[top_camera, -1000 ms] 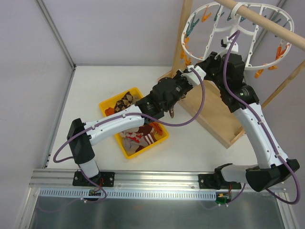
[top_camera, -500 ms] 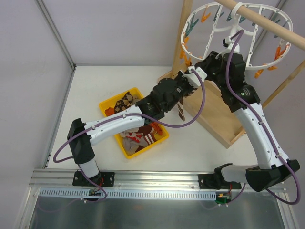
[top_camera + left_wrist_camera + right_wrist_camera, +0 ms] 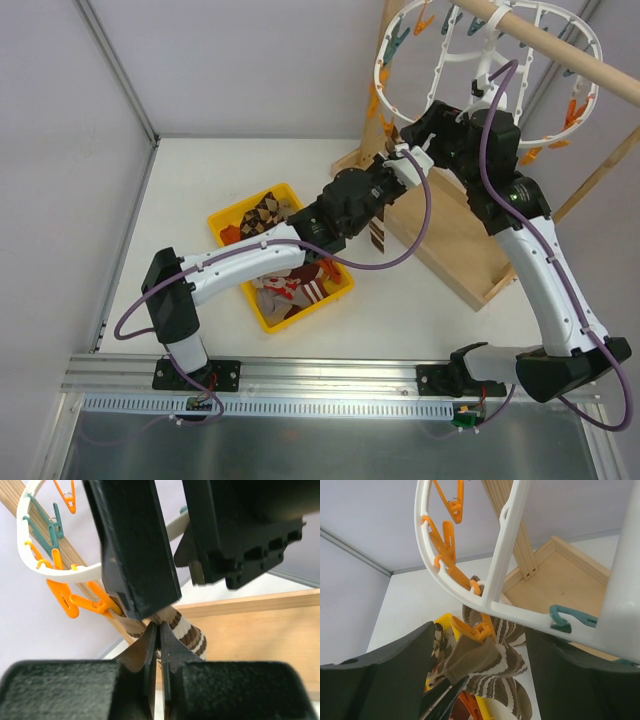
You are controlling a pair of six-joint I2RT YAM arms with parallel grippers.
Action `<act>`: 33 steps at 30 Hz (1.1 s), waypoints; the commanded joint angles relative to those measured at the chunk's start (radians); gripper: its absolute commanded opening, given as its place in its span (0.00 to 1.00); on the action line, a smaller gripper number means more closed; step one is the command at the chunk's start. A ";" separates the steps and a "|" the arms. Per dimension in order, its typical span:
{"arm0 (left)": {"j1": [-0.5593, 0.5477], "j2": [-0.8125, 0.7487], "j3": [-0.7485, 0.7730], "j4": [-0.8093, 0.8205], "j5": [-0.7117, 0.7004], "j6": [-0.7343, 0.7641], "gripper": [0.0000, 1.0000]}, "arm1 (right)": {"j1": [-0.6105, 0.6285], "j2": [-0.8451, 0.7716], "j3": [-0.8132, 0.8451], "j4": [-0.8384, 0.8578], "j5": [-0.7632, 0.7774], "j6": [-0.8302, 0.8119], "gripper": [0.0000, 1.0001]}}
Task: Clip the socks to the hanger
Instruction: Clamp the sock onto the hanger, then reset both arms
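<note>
**One striped sock at the clip, already pinned**

Several socks (image 3: 290, 288) lie heaped in the yellow tray (image 3: 232, 222), which sits about mid-table, nearer the left edge than the right. Beyond it the left arm reaches toward the far right corner. The left gripper (image 3: 160, 630) is closed, its thin tips pinching the cuff of a brown-and-cream striped sock (image 3: 187, 632). The rest of the sock hangs down over the wooden stand (image 3: 450, 250).

The cuff is held right up against an orange clip (image 3: 479, 626) dangling from the near-left rim of the hanger (image 3: 385, 50). The clip's mouth has the cloth in it.

The right gripper (image 3: 480, 677) is spread wide and grips nothing. Its fingers stand either side of the clip and the white rim, and the wrist view looks down between them. Farther back, the hanger hangs from the wooden pole (image 3: 560, 50).

The step in hand is letting go and backing away. To do it well, the right gripper should probably stay open and back away from the clip it has just let go. The left gripper should then open and let go of the sock. The hanger likely swings on its hook, so the retreat should be slow and square to avoid pushing the rim away. The clip has been let go first, and the left gripper can open now that the clip bites.
</note>
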 commanded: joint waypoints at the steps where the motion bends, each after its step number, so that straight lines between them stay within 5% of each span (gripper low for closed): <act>1: -0.010 -0.034 -0.029 0.052 0.018 -0.048 0.06 | -0.006 -0.050 0.039 0.001 0.009 0.008 0.76; 8: -0.004 -0.160 -0.074 -0.147 0.153 -0.214 0.64 | -0.004 -0.105 0.064 -0.108 -0.029 -0.018 0.94; 13: 0.040 -0.272 -0.163 -0.232 0.215 -0.408 0.75 | -0.006 -0.168 0.070 -0.185 -0.022 -0.064 0.98; 19: 0.252 -0.373 -0.249 -0.331 0.372 -0.687 0.79 | -0.006 -0.255 0.053 -0.297 0.004 -0.135 0.99; 28: 0.443 -0.419 -0.295 -0.445 0.600 -0.824 0.95 | -0.006 -0.495 -0.165 -0.340 -0.008 -0.248 1.00; 33: 0.603 -0.461 -0.364 -0.451 0.767 -0.968 0.99 | -0.004 -0.574 -0.312 -0.346 -0.201 -0.227 1.00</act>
